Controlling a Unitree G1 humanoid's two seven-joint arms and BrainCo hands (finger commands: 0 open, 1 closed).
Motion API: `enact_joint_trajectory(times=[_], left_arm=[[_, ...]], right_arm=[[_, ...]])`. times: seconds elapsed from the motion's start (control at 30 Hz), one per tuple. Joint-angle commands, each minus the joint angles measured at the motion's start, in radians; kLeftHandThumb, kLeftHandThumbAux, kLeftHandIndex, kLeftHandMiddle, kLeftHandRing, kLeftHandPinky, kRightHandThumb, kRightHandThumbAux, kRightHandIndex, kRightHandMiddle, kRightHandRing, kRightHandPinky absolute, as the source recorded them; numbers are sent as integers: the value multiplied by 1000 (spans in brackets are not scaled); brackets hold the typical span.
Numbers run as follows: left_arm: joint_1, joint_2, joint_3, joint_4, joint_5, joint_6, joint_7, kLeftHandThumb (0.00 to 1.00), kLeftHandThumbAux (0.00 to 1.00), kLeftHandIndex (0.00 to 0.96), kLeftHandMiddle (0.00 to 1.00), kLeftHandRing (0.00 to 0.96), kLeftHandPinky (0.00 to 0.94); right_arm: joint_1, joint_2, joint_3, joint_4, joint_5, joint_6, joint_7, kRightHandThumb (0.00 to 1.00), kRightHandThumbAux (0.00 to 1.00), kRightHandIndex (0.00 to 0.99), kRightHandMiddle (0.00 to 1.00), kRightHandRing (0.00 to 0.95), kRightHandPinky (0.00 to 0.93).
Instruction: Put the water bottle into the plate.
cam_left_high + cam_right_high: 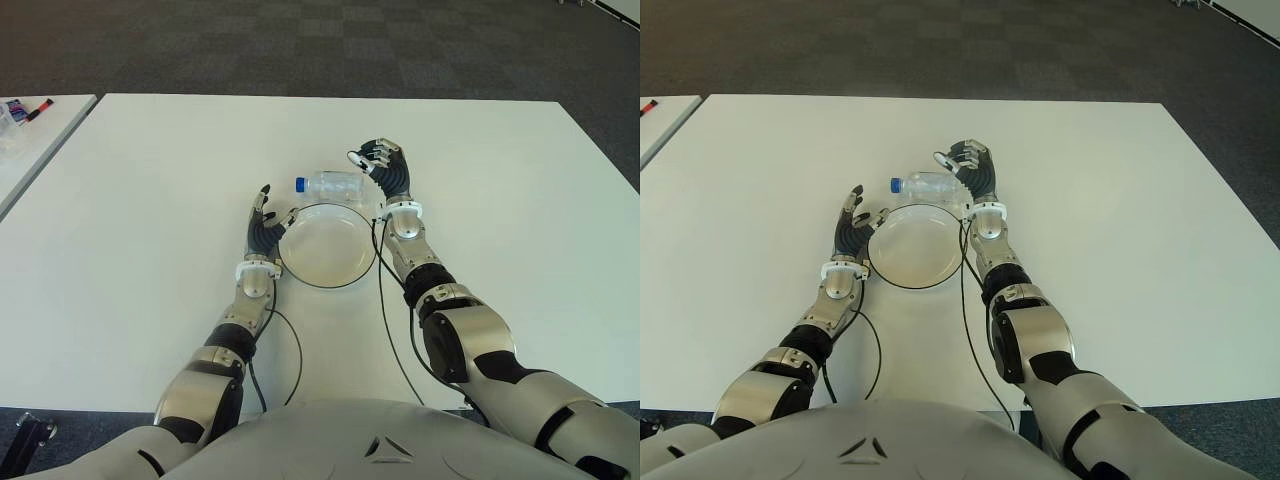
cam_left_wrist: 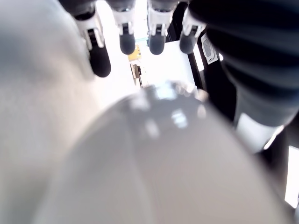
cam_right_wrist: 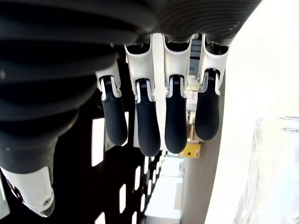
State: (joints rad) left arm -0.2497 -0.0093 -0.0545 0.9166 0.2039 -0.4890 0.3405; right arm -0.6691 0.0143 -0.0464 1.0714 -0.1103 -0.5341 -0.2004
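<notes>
White counter point(image 1: 150, 200) bearing an empty plate point(image 1: 327, 277), the water bottle point(image 1: 335, 185) lying on its side just beyond the plate's far rim (not yet placed, task at its start), right hand point(image 1: 388, 168) beside its base, fingers partly curled and gripping nothing, left hand point(image 1: 262, 228) open beside the plate's left rim.

Office — white tables point(image 1: 150, 180), carpet point(image 1: 300, 45).

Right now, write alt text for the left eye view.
A clear water bottle lies on its side on a white table, just beyond a round plate. The partly closed right hand is beside the bottle's base; the open left hand is at the plate's left rim.
</notes>
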Motion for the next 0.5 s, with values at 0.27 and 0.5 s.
enact_joint_trajectory(times=[0.27, 0.5], left_arm=[[70, -22, -9, 86, -1, 67, -13, 244, 615, 19, 0, 0, 0], [68, -22, -10, 89, 0, 67, -12, 242, 616, 19, 0, 0, 0]], right_arm=[[11, 5, -1, 9, -5, 8, -39, 952, 654, 430, 496, 471, 522], [10, 0, 7, 9, -11, 14, -45, 952, 654, 429, 494, 472, 522]])
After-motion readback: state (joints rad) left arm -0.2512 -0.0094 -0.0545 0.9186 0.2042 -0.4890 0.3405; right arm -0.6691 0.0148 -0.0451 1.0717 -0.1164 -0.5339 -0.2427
